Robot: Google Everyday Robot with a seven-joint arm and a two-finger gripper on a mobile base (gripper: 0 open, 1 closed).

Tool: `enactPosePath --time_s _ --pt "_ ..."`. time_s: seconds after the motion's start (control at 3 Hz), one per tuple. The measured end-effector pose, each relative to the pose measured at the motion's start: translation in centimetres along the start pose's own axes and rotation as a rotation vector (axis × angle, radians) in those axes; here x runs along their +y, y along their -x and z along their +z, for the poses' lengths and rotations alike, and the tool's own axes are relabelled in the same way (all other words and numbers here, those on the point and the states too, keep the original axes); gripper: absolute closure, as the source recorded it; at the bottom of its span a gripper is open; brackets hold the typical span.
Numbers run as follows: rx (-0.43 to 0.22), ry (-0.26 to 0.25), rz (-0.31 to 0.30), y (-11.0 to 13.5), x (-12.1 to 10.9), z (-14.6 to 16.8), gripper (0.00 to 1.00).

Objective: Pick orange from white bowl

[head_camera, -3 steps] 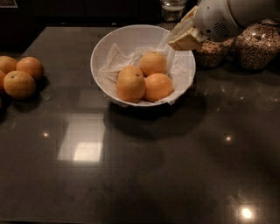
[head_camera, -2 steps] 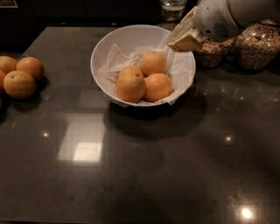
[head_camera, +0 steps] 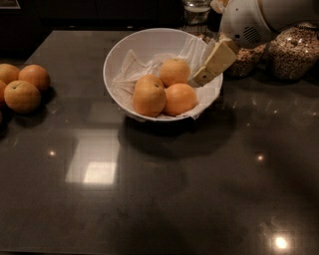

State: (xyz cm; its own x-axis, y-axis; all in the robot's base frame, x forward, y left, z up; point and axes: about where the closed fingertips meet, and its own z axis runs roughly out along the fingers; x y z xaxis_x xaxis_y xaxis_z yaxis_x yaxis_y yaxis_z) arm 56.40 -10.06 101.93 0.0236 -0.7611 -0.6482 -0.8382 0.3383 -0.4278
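Observation:
A large glossy white bowl (head_camera: 110,60) lined with crumpled white paper stands at the back middle of the dark countertop. Three oranges lie in it: one at the back (head_camera: 174,71), one front left (head_camera: 148,95), one front right (head_camera: 180,98). My gripper (head_camera: 197,79) reaches in from the upper right, over the bowl's right rim. Its beige tip is just right of the back orange and just above the front right one. I cannot tell whether it touches either.
More loose oranges (head_camera: 21,95) lie at the left edge of the counter. Glass jars of grain (head_camera: 294,52) stand behind the bowl at the right, and a clear glass (head_camera: 196,10) at the back.
The gripper has opened fully, staying above the bowl's right rim. The oranges have not moved.

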Motion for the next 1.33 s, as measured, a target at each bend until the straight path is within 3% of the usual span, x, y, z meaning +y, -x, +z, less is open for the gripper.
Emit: enactPosePath --time_s 0.33,1.0,1.33 --pt "-0.011 0.001 0.000 0.2 0.1 0.1 0.00" --pt "-0.051 0.093 -0.051 2.2 2.3 1.1 0.41" --pt "-0.052 0.099 -0.055 2.3 2.5 1.1 0.43"
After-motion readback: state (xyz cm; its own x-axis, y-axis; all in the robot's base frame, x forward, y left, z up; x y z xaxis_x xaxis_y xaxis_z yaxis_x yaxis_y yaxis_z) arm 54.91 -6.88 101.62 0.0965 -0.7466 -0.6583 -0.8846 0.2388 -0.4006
